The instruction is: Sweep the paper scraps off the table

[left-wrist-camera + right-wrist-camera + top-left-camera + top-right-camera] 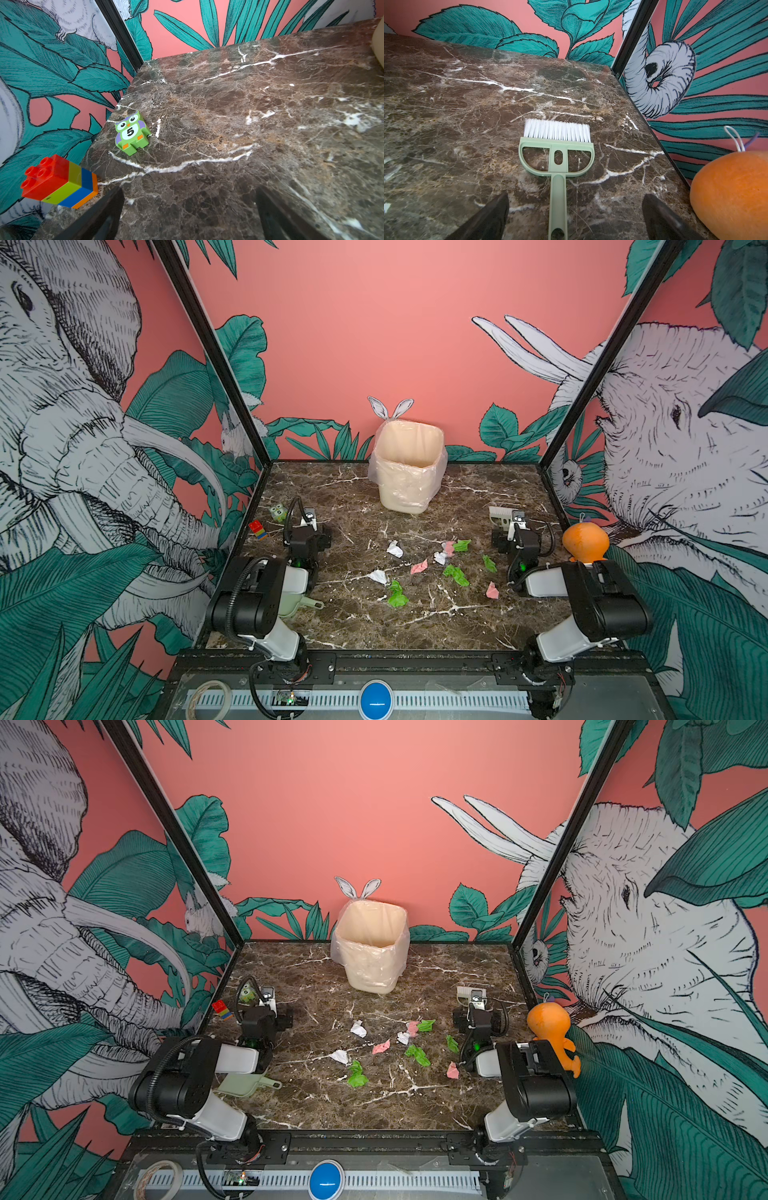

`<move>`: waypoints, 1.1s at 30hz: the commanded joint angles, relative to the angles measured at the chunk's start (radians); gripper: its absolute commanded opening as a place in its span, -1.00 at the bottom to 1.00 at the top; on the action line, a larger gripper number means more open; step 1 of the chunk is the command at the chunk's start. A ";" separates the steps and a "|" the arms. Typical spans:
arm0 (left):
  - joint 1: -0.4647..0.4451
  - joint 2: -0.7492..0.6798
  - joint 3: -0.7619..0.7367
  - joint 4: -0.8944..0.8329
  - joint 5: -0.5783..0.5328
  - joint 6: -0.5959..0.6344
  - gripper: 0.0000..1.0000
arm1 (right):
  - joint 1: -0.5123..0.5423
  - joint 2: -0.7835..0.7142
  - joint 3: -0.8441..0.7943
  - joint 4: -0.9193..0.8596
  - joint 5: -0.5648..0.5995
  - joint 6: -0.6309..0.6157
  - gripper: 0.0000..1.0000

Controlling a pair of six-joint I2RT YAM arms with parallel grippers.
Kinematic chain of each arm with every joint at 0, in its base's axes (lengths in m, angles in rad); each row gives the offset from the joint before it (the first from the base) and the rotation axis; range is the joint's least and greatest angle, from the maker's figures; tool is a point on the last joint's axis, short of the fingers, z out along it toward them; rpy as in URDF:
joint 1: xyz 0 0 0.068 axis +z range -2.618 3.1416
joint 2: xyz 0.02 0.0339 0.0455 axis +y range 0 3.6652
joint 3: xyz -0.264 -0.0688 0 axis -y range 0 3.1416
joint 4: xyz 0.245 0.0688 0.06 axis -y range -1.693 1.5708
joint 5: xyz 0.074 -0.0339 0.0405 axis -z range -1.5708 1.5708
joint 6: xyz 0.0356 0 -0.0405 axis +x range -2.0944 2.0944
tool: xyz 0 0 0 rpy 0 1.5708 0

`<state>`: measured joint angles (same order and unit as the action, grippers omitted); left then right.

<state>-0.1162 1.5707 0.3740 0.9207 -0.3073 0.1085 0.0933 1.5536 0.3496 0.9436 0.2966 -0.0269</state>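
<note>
Several paper scraps lie mid-table (415,626) in both top views: green (397,595) (357,1075), white (395,548) and pink (419,567) bits. A pale green brush (557,158) with white bristles lies flat at the right (500,514). My right gripper (575,199) (515,526) hovers open over its handle, a finger on each side, neither touching it. A pale green dustpan (303,601) (245,1083) lies half hidden under my left arm. My left gripper (189,193) (308,524) stands open over bare marble, holding nothing.
A cream bin (409,468) lined with a clear bag stands at the back middle. A green owl figure (132,133) and a red-green-blue block (60,182) sit near the left edge. An orange plush toy (733,187) (586,543) rests at the right edge.
</note>
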 commanded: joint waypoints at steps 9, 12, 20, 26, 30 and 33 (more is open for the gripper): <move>-0.001 -0.307 0.203 -0.564 0.053 0.047 0.99 | 0.129 -0.322 0.394 -0.862 0.080 0.105 0.98; -0.007 -0.381 0.271 -0.720 0.080 0.005 0.99 | 0.170 -0.294 0.554 -1.029 0.064 0.159 0.98; -0.049 -0.458 0.345 -0.871 0.109 -0.024 0.99 | 0.189 -0.120 0.937 -1.190 -0.183 0.365 0.98; -0.057 -0.488 0.350 -0.914 0.141 -0.052 0.99 | 0.197 0.040 1.193 -1.223 -0.387 0.466 0.98; -0.062 -0.503 0.351 -0.927 0.152 -0.058 0.99 | 0.206 0.144 1.293 -1.195 -0.470 0.531 0.98; -0.063 -0.514 0.349 -0.939 0.158 -0.061 0.99 | 0.216 0.205 1.360 -1.187 -0.506 0.561 0.98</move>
<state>-0.1738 1.0893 0.7006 0.0154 -0.1711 0.0666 0.2951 1.7172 1.6470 -0.2535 -0.1238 0.4583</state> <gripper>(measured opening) 0.996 0.992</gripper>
